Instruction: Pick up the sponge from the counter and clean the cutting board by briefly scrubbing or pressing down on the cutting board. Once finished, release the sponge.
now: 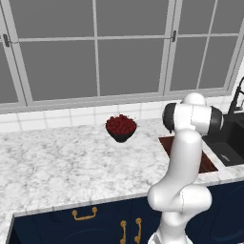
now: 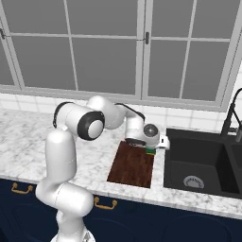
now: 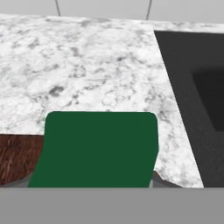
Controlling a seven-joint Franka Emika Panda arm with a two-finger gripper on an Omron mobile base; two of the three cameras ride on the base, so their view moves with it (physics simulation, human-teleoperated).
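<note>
The dark reddish-brown cutting board (image 2: 132, 165) lies on the marble counter (image 2: 28, 142) just left of the sink. My gripper (image 2: 150, 150) hangs low over the board's far right corner, shut on the sponge (image 2: 151, 152), whose green and yellow show under the hand. In the hand view the sponge's dark green top (image 3: 96, 148) sits close up and hides the fingertips, with a strip of cutting board (image 3: 15, 157) to its left and counter (image 3: 87, 65) beyond. In the left base view my arm covers most of the cutting board (image 1: 208, 163).
A black sink basin (image 2: 198, 163) with a dark faucet (image 2: 230, 118) lies right of the board, also dark at the right of the hand view (image 3: 197, 87). A dark bowl of red fruit (image 1: 120, 127) stands further left. A window wall runs behind the counter.
</note>
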